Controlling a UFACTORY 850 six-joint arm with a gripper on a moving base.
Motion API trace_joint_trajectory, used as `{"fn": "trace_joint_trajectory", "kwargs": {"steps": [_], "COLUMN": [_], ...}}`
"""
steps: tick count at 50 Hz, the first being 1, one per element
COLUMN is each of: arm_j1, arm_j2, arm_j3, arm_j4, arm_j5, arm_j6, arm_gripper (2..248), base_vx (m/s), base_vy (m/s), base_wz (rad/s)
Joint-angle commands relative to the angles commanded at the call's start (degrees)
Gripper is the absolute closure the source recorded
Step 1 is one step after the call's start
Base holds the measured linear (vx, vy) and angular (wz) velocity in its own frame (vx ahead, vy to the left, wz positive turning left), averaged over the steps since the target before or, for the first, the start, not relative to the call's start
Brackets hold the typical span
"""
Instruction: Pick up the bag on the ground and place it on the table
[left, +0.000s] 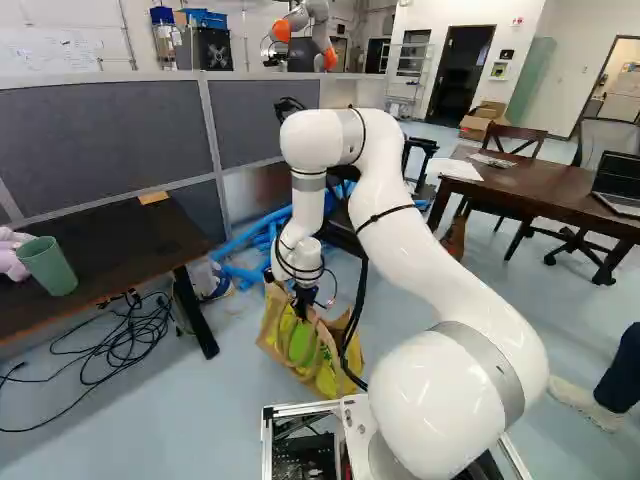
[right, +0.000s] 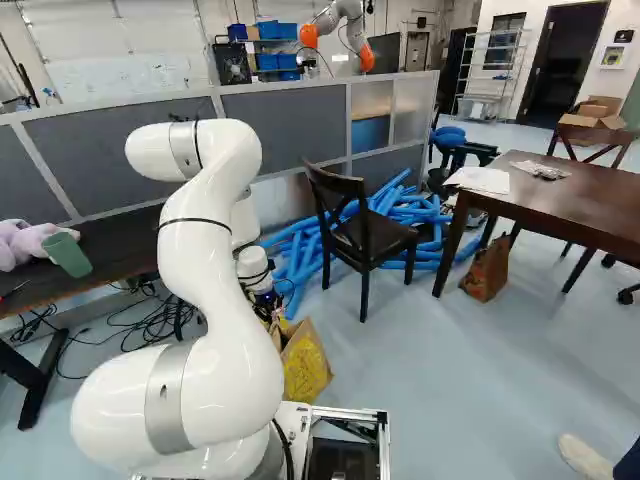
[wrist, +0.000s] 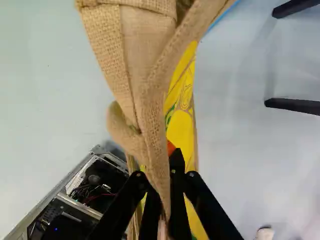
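In the left base view my gripper (left: 303, 302) is low at the top of the tan burlap bag (left: 326, 378) with its yellow and green print. The bag leans, just ahead of the base; whether its bottom touches the floor I cannot tell. The right base view shows its yellow side (right: 306, 368) beside my arm. In the wrist view the gripper (wrist: 163, 186) is shut on a tan strap (wrist: 154, 125) of the bag, which runs between its black fingers. Dark tables stand at the left (left: 110, 240) and the right (left: 530, 192) of the left base view.
A green cup (left: 48, 266) and a plush toy stand on the left table; cables (left: 125, 345) lie beside it. A dark chair (right: 362, 232) stands before blue tubes (right: 290, 255). A person's foot (left: 588, 405) is at the right. Another robot (left: 318, 30) stands behind the partition.
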Motion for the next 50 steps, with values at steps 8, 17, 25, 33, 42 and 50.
{"fn": "trace_joint_trajectory", "kwargs": {"steps": [8,17,25,33,42,50], "arm_j1": [-0.6,-1.2,-1.2,-1.3,-1.5,-1.8], "arm_j2": [1.8,3.9,5.8,7.7,9.8,11.6], "arm_j3": [1.1,2.3,3.5,4.7,5.8,6.6], "arm_j4": [0.0,0.0,0.0,0.0,0.0,0.0], "arm_j5": [-0.2,-0.8,-1.4,-2.2,-3.6,-4.9], "arm_j6": [0.0,0.0,0.0,0.0,0.0,0.0], "arm_gripper": [228,228,228,228,228,228], "base_vx": [0.000,0.000,0.000,0.000,0.000,0.000], "base_vy": [0.000,0.000,0.000,0.000,0.000,0.000], "base_wz": [0.000,0.000,0.000,0.000,0.000,0.000]}}
